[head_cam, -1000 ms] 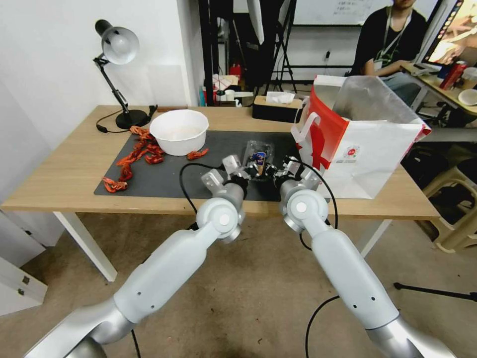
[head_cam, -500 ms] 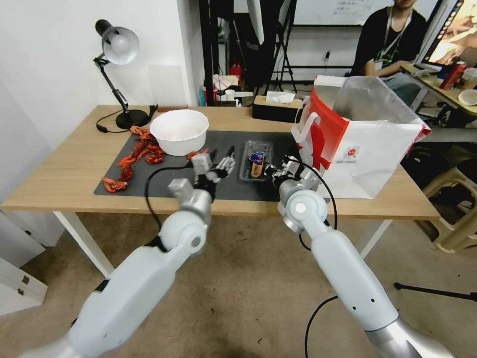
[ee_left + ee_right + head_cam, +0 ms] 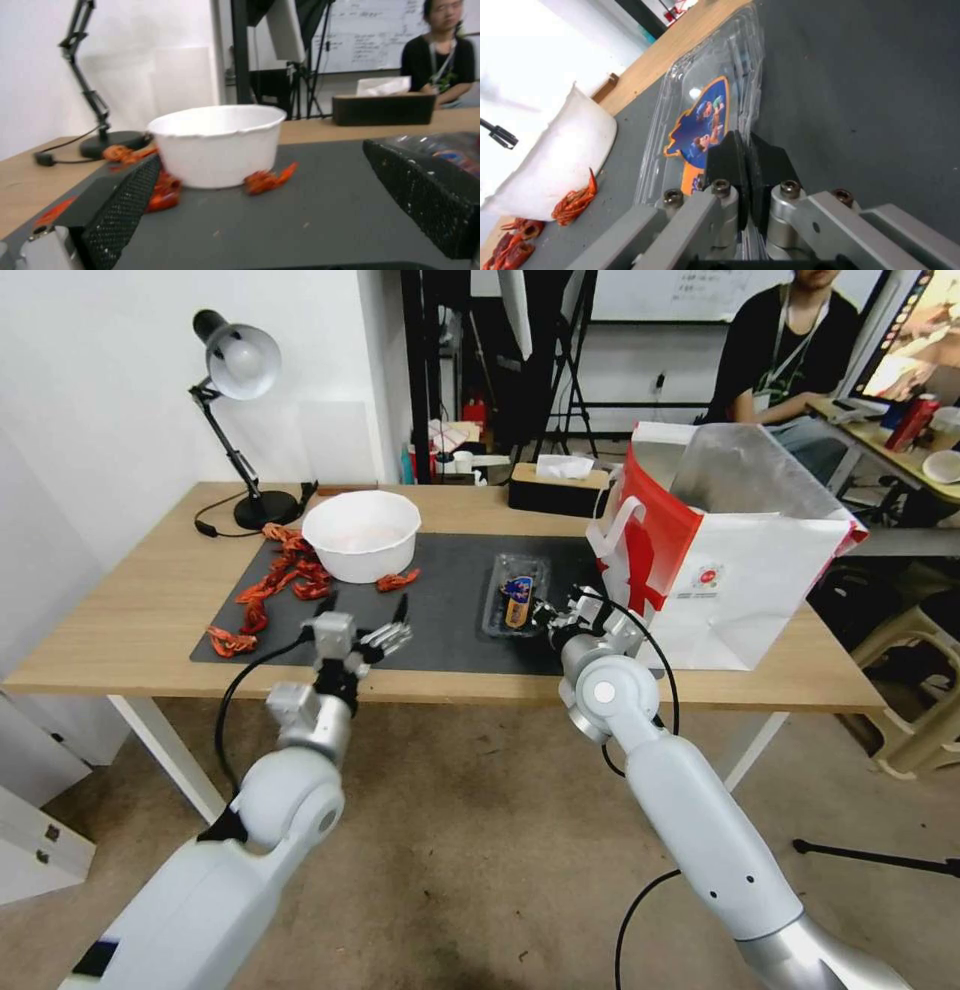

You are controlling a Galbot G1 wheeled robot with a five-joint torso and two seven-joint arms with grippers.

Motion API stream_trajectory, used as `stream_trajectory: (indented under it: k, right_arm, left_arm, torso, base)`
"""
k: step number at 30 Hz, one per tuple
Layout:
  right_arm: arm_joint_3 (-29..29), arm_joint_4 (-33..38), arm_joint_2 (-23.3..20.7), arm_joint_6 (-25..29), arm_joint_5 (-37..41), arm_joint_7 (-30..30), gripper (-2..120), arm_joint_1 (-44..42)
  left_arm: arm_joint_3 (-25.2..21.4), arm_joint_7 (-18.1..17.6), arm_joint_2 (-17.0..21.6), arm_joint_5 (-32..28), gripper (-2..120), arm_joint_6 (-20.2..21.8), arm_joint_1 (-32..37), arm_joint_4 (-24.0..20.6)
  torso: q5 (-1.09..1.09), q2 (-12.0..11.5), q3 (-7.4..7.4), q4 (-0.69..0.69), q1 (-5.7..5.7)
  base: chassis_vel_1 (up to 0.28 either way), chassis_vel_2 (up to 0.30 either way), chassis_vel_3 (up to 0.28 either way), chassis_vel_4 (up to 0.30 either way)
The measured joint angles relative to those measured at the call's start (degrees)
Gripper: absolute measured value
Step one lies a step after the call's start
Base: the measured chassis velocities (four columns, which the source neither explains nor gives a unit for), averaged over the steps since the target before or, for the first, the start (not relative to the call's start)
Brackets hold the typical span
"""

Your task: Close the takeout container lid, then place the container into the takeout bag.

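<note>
The left gripper [image 3: 368,615] has drawn back from the container [image 3: 516,592], now lying flat and closed, toward the table's [image 3: 140,630] front edge, jaws open.

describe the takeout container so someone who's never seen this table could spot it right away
On the dark mat covering the wooden table, look between the round white bowl and the takeout bag. The takeout container lies flat there, gripped by the right pincer: clear plastic with a blue-orange label.

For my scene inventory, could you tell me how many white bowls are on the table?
1. The white bowl stands at the far left corner of the dark mat, with red crawfish beside it. Anything inside the takeout bag is hidden.
</note>
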Motion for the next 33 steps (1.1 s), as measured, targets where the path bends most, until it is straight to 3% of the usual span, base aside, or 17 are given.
stream_trajectory:
  k: [3,10,15,22,33]
  right_arm:
    - [1.84,1.26,-0.8,0.0,-0.26,-0.01,0,-1.94]
    - [2.09,1.67,-0.69,0.05,-0.64,-0.08,0,-2.55]
    - [2.09,1.68,-0.83,0.08,-0.65,-0.26,0,-2.48]
    - [2.1,1.78,-1.03,0.11,-0.65,-0.31,0,-2.41]
    - [2.22,3.14,-1.64,0.18,0.28,-0.6,0,-2.09]
  left_arm:
    - [-1.39,0.5,-0.12,2.27,100,-1.18,1.82,0.19]
    - [-5.9,1.08,-0.81,3.71,100,-4.05,8.06,-0.83]
    - [-7.68,1.28,-1.76,4.62,100,-6.89,12.74,-0.87]
    - [-8.61,2.01,-2.86,6.18,100,-10.98,16.97,0.73]
    - [-8.4,2.3,-3.4,6.29,100,-12.36,18.15,1.86]
  torso:
    - [-0.02,0.0,0.0,-0.1,0.0]
    - [-0.01,0.0,0.0,0.0,0.0]
    - [0.0,0.0,0.0,-0.03,0.0]
    - [0.0,0.0,0.0,-0.03,0.0]
    - [0.01,0.0,0.01,-0.04,0.01]
  base:
    - [0.0,0.0,0.0,0.0]
    - [0.0,0.0,0.0,0.0]
    - [0.0,0.0,0.0,0.0]
    - [0.0,0.0,0.0,0.0]
    - [0.0,0.0,0.0,0.0]
